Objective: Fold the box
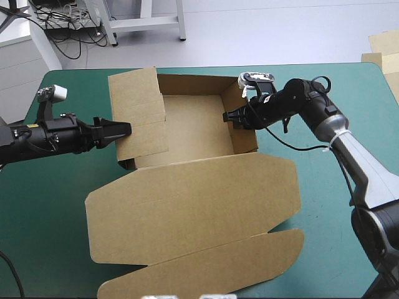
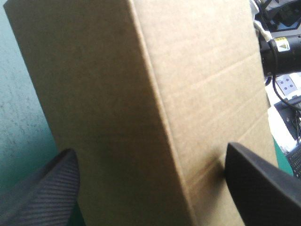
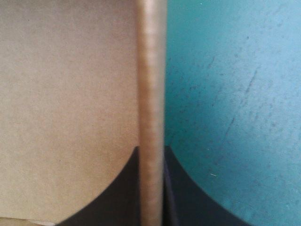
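Astride the box's [image 1: 193,124] right wall, right gripper [image 1: 229,116], arm slanting down.

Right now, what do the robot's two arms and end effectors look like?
The left arm is black; the right arm is black, then pale grey behind a white band. The left end effector and right end effector each have two broad black fin-shaped fingers, finely ribbed. A yellow warning label sits on the right arm.
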You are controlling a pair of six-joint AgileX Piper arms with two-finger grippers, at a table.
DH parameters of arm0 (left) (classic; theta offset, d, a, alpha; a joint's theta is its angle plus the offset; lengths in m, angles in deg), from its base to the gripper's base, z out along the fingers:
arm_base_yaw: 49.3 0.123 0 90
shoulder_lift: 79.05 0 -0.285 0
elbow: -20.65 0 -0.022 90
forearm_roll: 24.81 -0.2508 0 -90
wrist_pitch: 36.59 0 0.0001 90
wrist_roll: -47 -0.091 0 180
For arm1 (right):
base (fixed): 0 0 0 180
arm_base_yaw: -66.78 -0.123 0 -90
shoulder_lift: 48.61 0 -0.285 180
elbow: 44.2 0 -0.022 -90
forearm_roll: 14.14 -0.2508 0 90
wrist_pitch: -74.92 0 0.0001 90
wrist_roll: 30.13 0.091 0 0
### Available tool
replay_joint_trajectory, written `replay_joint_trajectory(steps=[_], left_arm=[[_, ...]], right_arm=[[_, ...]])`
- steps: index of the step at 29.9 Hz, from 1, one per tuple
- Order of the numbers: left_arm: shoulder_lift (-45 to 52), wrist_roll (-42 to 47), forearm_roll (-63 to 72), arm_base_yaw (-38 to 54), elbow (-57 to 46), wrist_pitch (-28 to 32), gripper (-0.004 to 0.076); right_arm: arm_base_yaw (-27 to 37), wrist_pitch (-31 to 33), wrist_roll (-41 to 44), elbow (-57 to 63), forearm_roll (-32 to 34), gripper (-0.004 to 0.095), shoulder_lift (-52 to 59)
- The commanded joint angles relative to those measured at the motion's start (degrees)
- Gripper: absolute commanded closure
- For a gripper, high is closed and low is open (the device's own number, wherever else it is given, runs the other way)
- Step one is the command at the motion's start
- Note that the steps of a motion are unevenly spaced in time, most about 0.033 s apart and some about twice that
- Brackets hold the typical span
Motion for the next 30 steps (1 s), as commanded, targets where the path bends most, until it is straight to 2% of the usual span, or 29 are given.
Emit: replay_joint_trajectory(steps=[1,8,14,19,24,30], left_arm=[[1.5,1.0,2.1,-0.5,1.7,-3.1,0.0126],[1.5,3.7,-2.8,-0.5,1.7,-3.1,0.0126],[1.5,6.9,-10.8,-0.5,0.0,-3.1,0.0126],[1.5,7.1,-13.8,-2.3,-4.1,-2.7,0.0152],[1.5,12.5,-22.2,-6.4,-6.6,3.1,0.0253],[1.4,24.1,-31.8,-11.1,-6.7,10.4,0.0273]], right_arm=[[-1.5,-3.6,0.7,-1.8,-4.1,0.0922,2.4],[-7.5,-8.8,0.7,-1.8,-3.3,0.0922,0.8],[-13.4,-13.4,3.0,-1.8,4.0,0.0920,0.5],[-15.8,-15.6,4.3,-1.8,6.6,0.0920,0.5],[-16.1,-14.7,4.3,-1.8,6.6,0.0920,0.5],[-16.2,-13.4,4.3,-1.8,6.6,0.0920,0.5]])
